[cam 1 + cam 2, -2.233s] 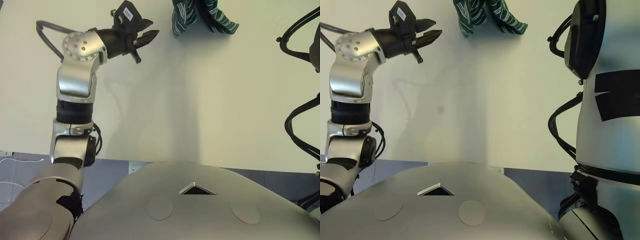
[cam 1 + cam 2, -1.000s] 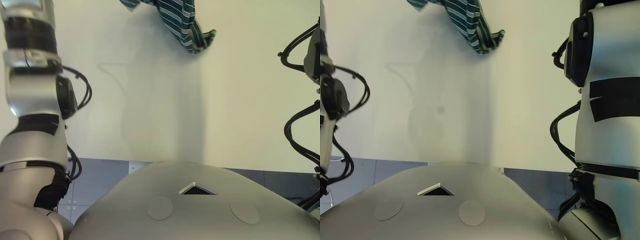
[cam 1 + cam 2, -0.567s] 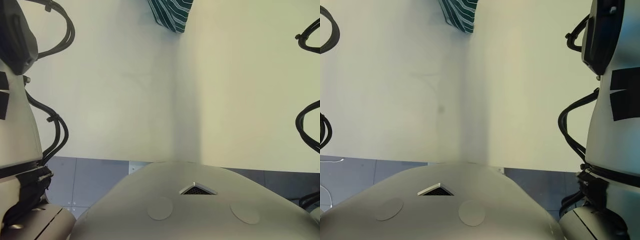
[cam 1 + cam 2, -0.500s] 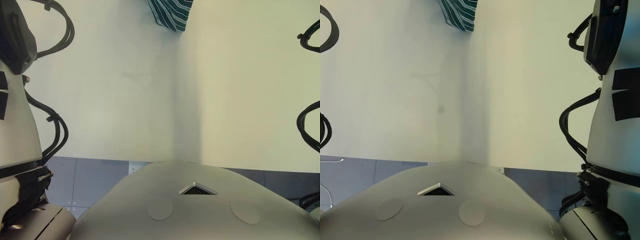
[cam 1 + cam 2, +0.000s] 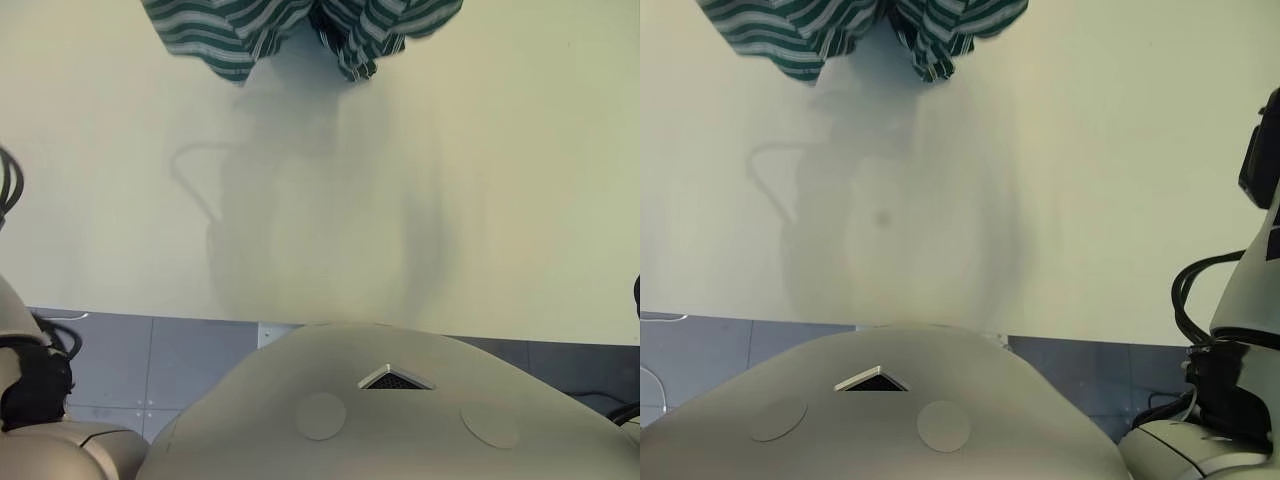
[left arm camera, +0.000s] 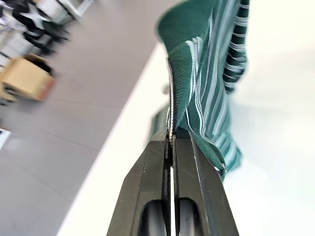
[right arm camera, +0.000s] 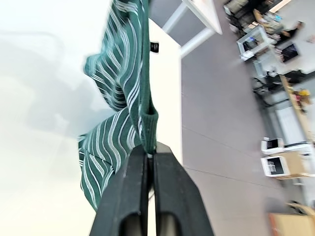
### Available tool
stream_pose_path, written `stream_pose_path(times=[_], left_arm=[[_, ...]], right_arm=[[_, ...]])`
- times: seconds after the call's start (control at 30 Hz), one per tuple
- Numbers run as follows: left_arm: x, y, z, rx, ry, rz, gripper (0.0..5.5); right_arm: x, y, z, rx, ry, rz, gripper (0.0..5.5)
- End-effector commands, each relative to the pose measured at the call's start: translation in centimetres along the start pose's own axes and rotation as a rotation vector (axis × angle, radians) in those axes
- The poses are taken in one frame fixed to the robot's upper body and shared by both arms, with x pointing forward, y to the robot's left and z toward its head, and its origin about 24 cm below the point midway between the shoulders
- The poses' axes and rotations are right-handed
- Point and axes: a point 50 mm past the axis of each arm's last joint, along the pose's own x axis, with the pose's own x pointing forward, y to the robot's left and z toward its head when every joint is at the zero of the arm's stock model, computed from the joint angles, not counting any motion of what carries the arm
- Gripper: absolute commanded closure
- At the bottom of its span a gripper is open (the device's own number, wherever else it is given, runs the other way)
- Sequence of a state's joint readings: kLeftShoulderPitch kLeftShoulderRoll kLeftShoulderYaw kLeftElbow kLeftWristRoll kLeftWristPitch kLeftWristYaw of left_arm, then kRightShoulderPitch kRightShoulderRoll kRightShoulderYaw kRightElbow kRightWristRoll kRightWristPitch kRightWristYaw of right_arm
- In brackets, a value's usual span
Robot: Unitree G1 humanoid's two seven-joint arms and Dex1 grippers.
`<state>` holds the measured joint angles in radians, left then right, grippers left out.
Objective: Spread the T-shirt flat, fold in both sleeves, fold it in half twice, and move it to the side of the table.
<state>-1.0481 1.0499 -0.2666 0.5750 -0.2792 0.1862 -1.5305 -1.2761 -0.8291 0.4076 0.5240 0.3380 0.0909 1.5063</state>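
T-shirt point(image 5: 210, 25) edges between left fingers point(image 6: 147, 196), right fingers point(image 7: 125, 196), over table point(image 5: 500, 180).

- left claw point(image 6: 171, 137) has both black fingers pinched tight on a folded edge of the T-shirt point(image 6: 211, 73)
- the shirt's dark green with thin white stripes, bunched up beyond the fingertips
- pale worktop point(image 6: 275, 147) under it
- grey floor point(image 6: 64, 128) past the worktop edge, with a cardboard box point(image 6: 25, 78) and some blurry clutter
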Motion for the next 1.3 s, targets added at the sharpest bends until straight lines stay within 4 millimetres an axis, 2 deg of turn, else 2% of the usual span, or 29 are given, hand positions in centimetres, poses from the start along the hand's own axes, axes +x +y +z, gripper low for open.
stream_pose_path(times=[0.03, 0.17, 0.23, 0.3, 0.33, 0.37, 0.47, 0.5, 0.57, 0.63, 0.7, 0.77, 0.8, 0.83, 0.9, 0.97, 1.0, 1.03, 1.13, 1.2, 1.23, 1.3], left_arm=[[2.8, -15.2, -1.3, -0.076, 0.223, -0.805, 5.48], [3.4, -18.2, -1.7, -0.149, 0.190, -0.920, 5.48], [3.6, -19.5, -1.8, -0.173, 0.193, -0.949, 5.48], [3.7, -19.7, -1.8, -0.171, 0.197, -0.915, 5.48], [3.7, -19.1, -1.8, -0.156, 0.204, -0.867, 5.48], [3.7, -17.7, -1.9, -0.125, 0.209, -0.773, 5.48], [4.0, -11.1, -1.7, -0.029, 0.199, -0.461, 5.48], [4.0, -9.8, -1.5, -0.028, 0.196, -0.440, 5.48], [4.4, -9.7, -1.5, -0.042, 0.200, -0.501, 5.48], [4.8, -11.4, -1.7, -0.067, 0.193, -0.607, 5.48], [4.9, -15.3, -1.5, -0.121, 0.165, -0.794, 5.48], [5.4, -20.0, -1.6, -0.195, 0.144, -0.971, 5.48], [5.8, -22.2, -1.9, -0.221, 0.152, -1.015, 5.48], [6.1, -23.9, -2.3, -0.235, 0.167, -1.025, 5.48], [6.9, -26.0, -3.6, -0.212, 0.228, -0.962, 5.48], [7.8, -27.4, -5.0, -0.180, 0.287, -0.874, 5.48], [8.2, -27.8, -5.6, -0.160, 0.316, -0.838, 5.25], [8.3, -28.1, -6.1, -0.144, 0.339, -0.820, 5.09], [7.7, -27.8, -6.2, -0.138, 0.357, -0.831, 4.58], [7.5, -26.7, -5.2, -0.162, 0.297, -0.819, 4.35], [7.4, -24.5, -4.6, -0.187, 0.236, -0.749, 4.35], [7.0, -19.6, -2.6, -0.279, 0.037, -0.578, 4.35]], right_arm=[[2.1, 11.9, 1.3, 0.322, -0.086, 0.647, 5.50], [2.8, 13.3, 0.6, 0.423, -0.108, 0.669, 5.50], [3.6, 15.1, 0.0, 0.441, -0.081, 0.677, 5.50], [3.9, 15.9, -0.5, 0.427, -0.041, 0.658, 5.50], [3.8, 15.5, -0.8, 0.408, -0.021, 0.622, 5.50], [3.7, 14.2, -1.2, 0.374, 0.004, 0.558, 5.50], [3.2, 8.2, -2.2, 0.292, 0.059, 0.318, 5.50], [3.1, 6.8, -2.3, 0.286, 0.059, 0.289, 5.50], [3.2, 6.5, -2.4, 0.275, 0.057, 0.321, 5.50], [3.4, 8.1, -2.5, 0.276, 0.049, 0.406, 5.50], [3.1, 12.5, -2.1, 0.364, 0.024, 0.596, 5.50], [3.1, 17.5, -2.5, 0.456, 0.042, 0.780, 5.50], [3.2, 19.4, -3.0, 0.487, 0.059, 0.836, 5.50], [3.4, 20.8, -3.6, 0.495, 0.087, 0.860, 5.50], [4.0, 22.8, -5.1, 0.468, 0.162, 0.842, 5.50], [5.0, 24.0, -7.1, 0.403, 0.256, 0.758, 5.50], [5.4, 24.5, -8.0, 0.378, 0.296, 0.719, 5.50], [5.7, 25.0, -8.7, 0.361, 0.321, 0.694, 5.19], [5.9, 26.2, -8.8, 0.389, 0.303, 0.711, 4.64], [5.2, 25.7, -8.0, 0.447, 0.254, 0.736, 4.22], [4.5, 24.0, -7.0, 0.510, 0.177, 0.728, 4.22], [3.8, 18.6, -5.3, 0.593, -0.021, 0.585, 4.22]])
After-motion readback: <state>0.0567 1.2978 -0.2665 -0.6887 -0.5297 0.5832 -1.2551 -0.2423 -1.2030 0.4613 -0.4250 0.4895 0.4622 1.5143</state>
